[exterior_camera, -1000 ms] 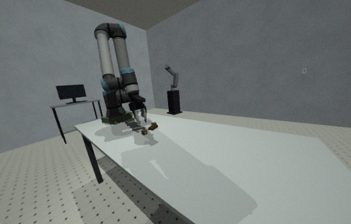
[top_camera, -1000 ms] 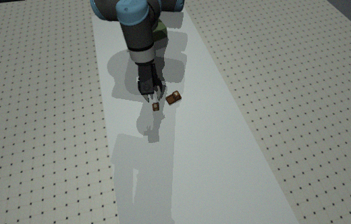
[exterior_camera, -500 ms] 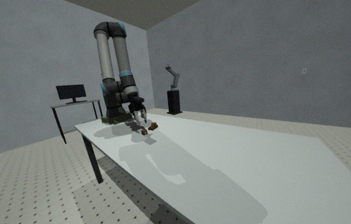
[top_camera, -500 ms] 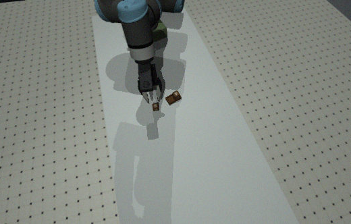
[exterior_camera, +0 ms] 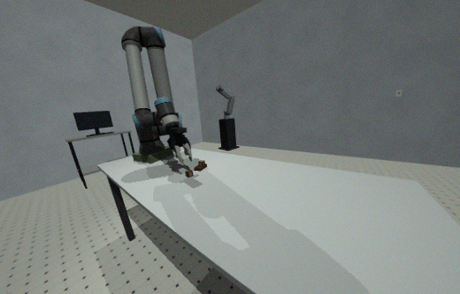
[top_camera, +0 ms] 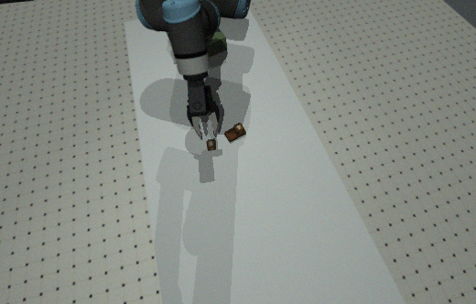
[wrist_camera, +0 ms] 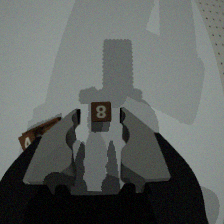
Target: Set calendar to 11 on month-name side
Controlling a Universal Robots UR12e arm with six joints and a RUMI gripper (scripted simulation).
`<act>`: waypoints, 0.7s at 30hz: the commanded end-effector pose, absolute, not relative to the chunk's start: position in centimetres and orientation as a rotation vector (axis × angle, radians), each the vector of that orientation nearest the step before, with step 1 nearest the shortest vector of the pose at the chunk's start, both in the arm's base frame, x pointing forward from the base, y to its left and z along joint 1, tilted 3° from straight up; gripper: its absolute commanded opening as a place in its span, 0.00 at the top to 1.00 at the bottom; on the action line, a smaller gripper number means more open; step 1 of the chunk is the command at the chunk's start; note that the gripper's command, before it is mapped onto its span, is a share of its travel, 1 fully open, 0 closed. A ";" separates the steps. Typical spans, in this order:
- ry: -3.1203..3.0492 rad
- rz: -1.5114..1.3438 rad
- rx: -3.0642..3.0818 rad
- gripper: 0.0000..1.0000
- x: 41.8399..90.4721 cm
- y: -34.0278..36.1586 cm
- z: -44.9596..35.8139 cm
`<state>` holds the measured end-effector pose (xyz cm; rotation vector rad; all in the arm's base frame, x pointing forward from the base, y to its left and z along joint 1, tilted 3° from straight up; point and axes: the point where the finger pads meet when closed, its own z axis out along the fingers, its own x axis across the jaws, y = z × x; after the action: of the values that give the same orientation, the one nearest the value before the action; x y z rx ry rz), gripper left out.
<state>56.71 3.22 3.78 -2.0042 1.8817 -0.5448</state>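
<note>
A small brown cube lies on the white table, apart from the tray; in the wrist view its top face reads 8. My gripper points down just above it, fingers partly open. In the wrist view the fingertips stand either side of the cube with a gap on each side, so nothing is gripped. The brown calendar tray lies just right of the cube with the second cube in it. In the wrist view the tray shows at the left edge with a 4 on it.
The white table runs long and narrow away from the arm's base. A desk with a monitor and a small second arm on a pedestal stand away from the table.
</note>
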 end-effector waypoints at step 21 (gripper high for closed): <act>1.851 -0.585 -1.973 0.72 56.8 3.2 3.7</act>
<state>56.69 3.21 3.80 -1.9818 1.8584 -0.5756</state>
